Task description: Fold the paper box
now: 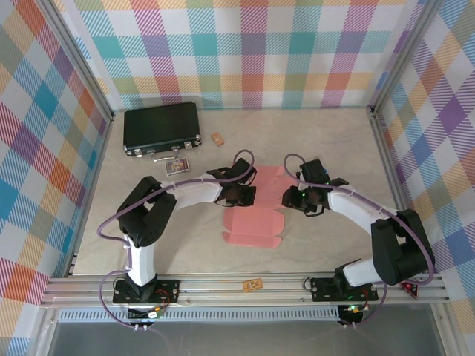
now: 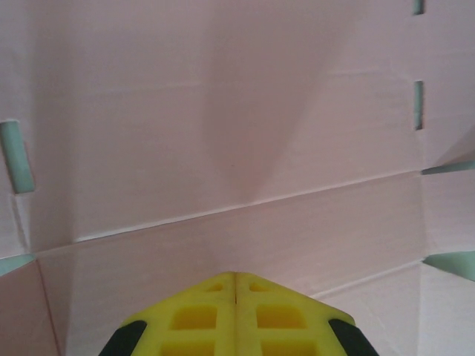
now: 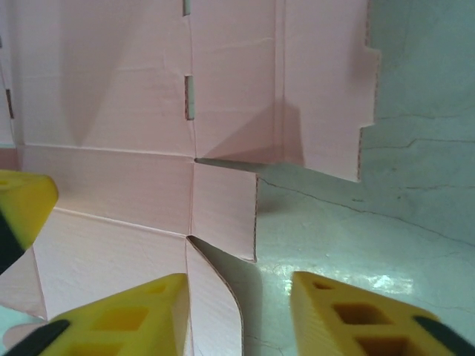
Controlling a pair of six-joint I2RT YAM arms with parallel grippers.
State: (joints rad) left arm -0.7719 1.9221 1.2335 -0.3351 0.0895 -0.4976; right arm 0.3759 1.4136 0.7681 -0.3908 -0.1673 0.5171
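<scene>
Plaid walls in many colours close in a pale, marbled counter point(image 1: 334, 141) on three sides, with a metal rail point(image 1: 223, 285) along its near edge. The left arm point(image 1: 185, 194) and the right arm point(image 1: 356, 208) rise from that rail and bend inward, so that their wrists face each other at the middle of the counter.

A black hard case point(image 1: 162, 130) lies flat in the far left corner, well apart from both arms. The paper box point(image 1: 252, 226) lies unfolded at the centre, a salmon-pink sheet with creases, slots and flaps. Its far part lies between the two wrists and its near part reaches toward the rail.

The left gripper point(image 1: 241, 194) is at the sheet's left side. In the left wrist view the gripper point(image 2: 236, 285) is closed, its yellow fingers pressed together with nothing seen between them, just over the pink card point(image 2: 223, 111). Whether the tip touches it I cannot tell.

The right gripper point(image 1: 291, 199) is at the sheet's right edge. In the right wrist view the gripper point(image 3: 237, 278) is open, and a raised corner flap of the card point(image 3: 111, 89) stands between its fingers, ungripped, over the bare counter point(image 3: 415, 148).

A small printed card point(image 1: 178, 167) lies near the case, a tiny tan block point(image 1: 217, 139) to its right, and an orange tag point(image 1: 252, 284) on the rail.
</scene>
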